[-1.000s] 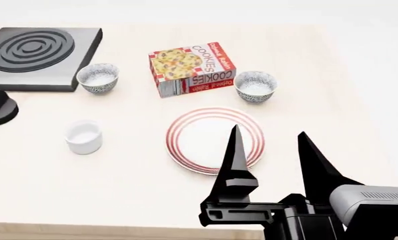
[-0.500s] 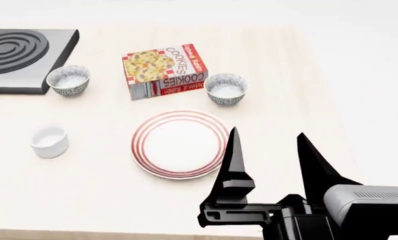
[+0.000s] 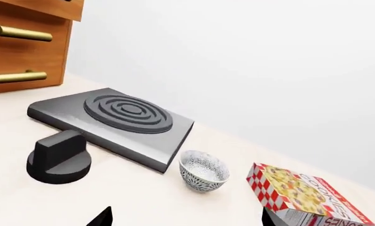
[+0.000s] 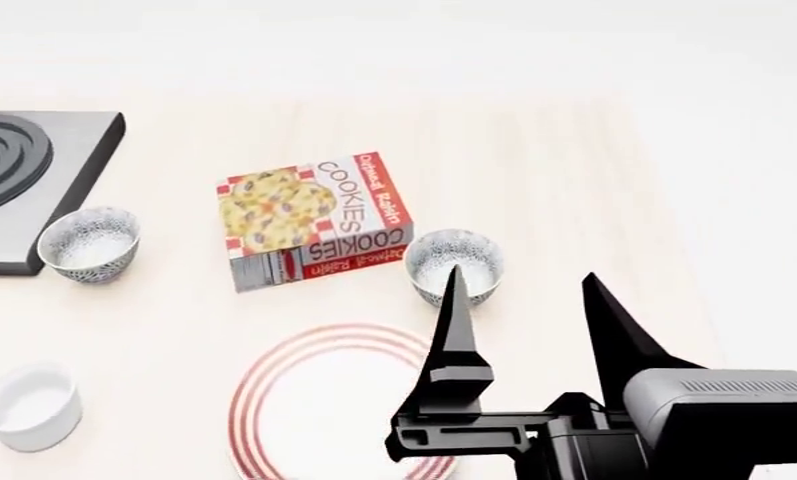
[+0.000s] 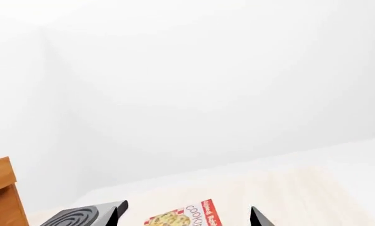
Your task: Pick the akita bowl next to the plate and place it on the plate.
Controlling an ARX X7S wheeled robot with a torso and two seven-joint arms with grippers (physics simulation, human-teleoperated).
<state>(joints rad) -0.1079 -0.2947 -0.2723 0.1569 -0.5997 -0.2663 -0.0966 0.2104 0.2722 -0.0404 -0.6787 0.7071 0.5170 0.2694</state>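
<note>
The akita bowl (image 4: 462, 258), speckled grey and white, stands just right of the cookie box and just beyond the plate (image 4: 305, 410). The plate is white with red rings; the head view's lower edge cuts it off and my right arm partly covers it. My right gripper (image 4: 522, 278) is open and empty, raised over the table. Its left fingertip overlaps the bowl's near rim in the head view; contact cannot be judged. My left gripper (image 3: 186, 216) is open and empty, far to the left near the stove.
A cookie box (image 4: 315, 220) lies behind the plate. A look-alike speckled bowl (image 4: 89, 243) stands beside the black stove plate (image 4: 11, 170). A plain white ramekin (image 4: 31, 405) is at the near left. A black knob (image 3: 59, 157) and wooden drawers (image 3: 24, 42) are by the stove.
The objects have slid left and then down in the head view, and the plate now runs off the lower edge. The right gripper stays open; its left fingertip now overlaps the akita bowl.
</note>
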